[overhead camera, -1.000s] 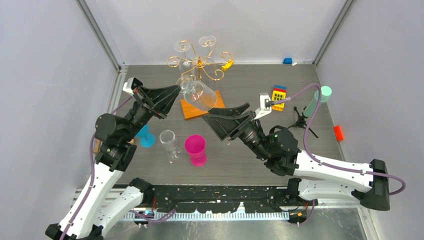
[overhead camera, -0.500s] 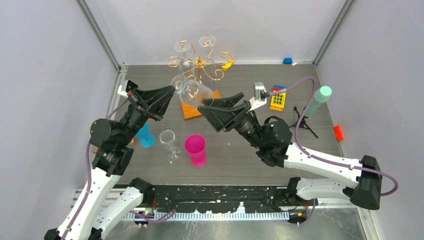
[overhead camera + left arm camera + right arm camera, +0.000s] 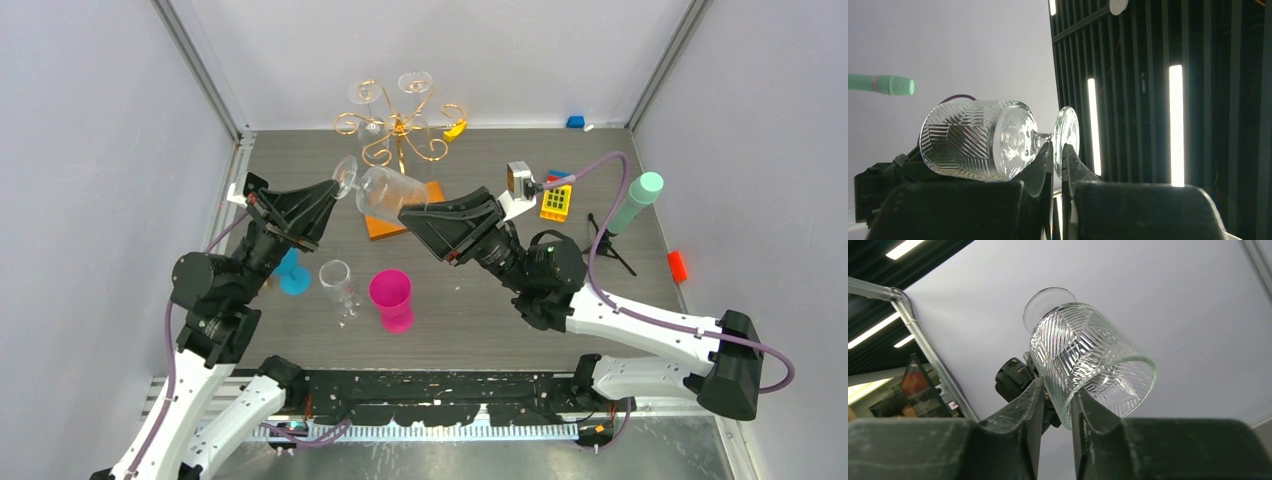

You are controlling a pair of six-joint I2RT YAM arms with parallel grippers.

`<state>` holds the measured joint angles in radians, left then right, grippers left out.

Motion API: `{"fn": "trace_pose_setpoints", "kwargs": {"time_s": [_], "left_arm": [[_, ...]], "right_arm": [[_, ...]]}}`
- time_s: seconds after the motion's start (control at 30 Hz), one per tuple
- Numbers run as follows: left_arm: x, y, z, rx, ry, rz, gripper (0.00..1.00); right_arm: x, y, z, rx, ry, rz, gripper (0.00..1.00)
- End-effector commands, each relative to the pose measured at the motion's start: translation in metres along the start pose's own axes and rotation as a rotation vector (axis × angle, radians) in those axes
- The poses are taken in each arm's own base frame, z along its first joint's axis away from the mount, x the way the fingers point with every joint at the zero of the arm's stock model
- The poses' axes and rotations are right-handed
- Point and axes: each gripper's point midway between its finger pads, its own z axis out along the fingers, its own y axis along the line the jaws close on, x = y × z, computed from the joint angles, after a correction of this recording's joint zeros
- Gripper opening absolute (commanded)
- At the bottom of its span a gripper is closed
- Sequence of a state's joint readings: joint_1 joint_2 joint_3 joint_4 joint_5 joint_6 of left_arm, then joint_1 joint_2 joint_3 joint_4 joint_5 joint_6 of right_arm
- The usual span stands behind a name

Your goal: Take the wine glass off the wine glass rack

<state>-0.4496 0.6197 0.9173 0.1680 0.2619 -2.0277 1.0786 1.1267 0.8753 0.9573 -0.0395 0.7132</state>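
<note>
Clearly we were at a handover. The clear, cut-patterned wine glass (image 3: 385, 193) was already off the thin gold wire wine glass rack (image 3: 398, 125) and lay on its side in the air, above the rack's orange-brown wooden base (image 3: 378, 226).

The left gripper (image 3: 1057, 150) was clenched on the edge of the foot, with the bowl pointing away from it toward the right gripper (image 3: 1055, 390). That gripper's fingers stood either side of the bowl's wall at the rim, with little gap. We could not tell whether they actually pressed the glass.

Next, we judged, the right gripper needed a sure pinch before the left let go. It had to be a gentle one, since thin glass could crack or slip.

Below the two grippers stood a pink plastic cup (image 3: 391, 298) and a small clear stemmed glass (image 3: 337, 282), so a drop would land among them. Two more clear glasses (image 3: 413, 82) hung on the rack beyond the grippers. A small black tripod (image 3: 603, 240) stood well apart on the right gripper's outer side.
</note>
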Motion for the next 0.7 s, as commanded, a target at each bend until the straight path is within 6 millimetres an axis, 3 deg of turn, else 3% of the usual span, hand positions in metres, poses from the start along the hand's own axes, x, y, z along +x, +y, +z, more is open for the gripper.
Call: {"fn": "trace_pose_setpoints", "kwargs": {"time_s": [0.0, 0.03, 0.07, 0.13, 0.33, 0.4, 0.57, 0.67], "left_arm": [[-0.02, 0.024, 0.011, -0.056, -0.062, 0.024, 0.0], [-0.021, 0.025, 0.012, -0.057, -0.061, 0.024, 0.01], [-0.021, 0.026, 0.012, -0.058, -0.06, 0.023, 0.02], [-0.021, 0.025, 0.014, -0.056, -0.058, 0.023, 0.03], [-0.022, 0.024, 0.014, -0.047, -0.065, 0.047, 0.13], [-0.022, 0.022, 0.013, -0.041, -0.071, 0.072, 0.25], [-0.02, 0.018, 0.003, -0.06, -0.095, 0.22, 0.74], [-0.018, 0.024, -0.008, -0.142, -0.103, 0.376, 0.91]], "right_arm": [[-0.036, 0.057, 0.003, -0.209, -0.092, -0.008, 0.2], [-0.036, 0.059, 0.004, -0.214, -0.091, -0.008, 0.16], [-0.035, 0.059, 0.004, -0.215, -0.084, -0.008, 0.06], [-0.036, 0.059, 0.004, -0.212, -0.084, -0.007, 0.01], [-0.034, 0.06, 0.005, -0.204, -0.061, -0.012, 0.0], [-0.035, 0.056, 0.006, -0.177, -0.053, -0.018, 0.0], [-0.042, 0.04, 0.004, -0.048, -0.047, -0.036, 0.0], [-0.051, 0.026, 0.0, 0.065, -0.06, -0.054, 0.0]]}}
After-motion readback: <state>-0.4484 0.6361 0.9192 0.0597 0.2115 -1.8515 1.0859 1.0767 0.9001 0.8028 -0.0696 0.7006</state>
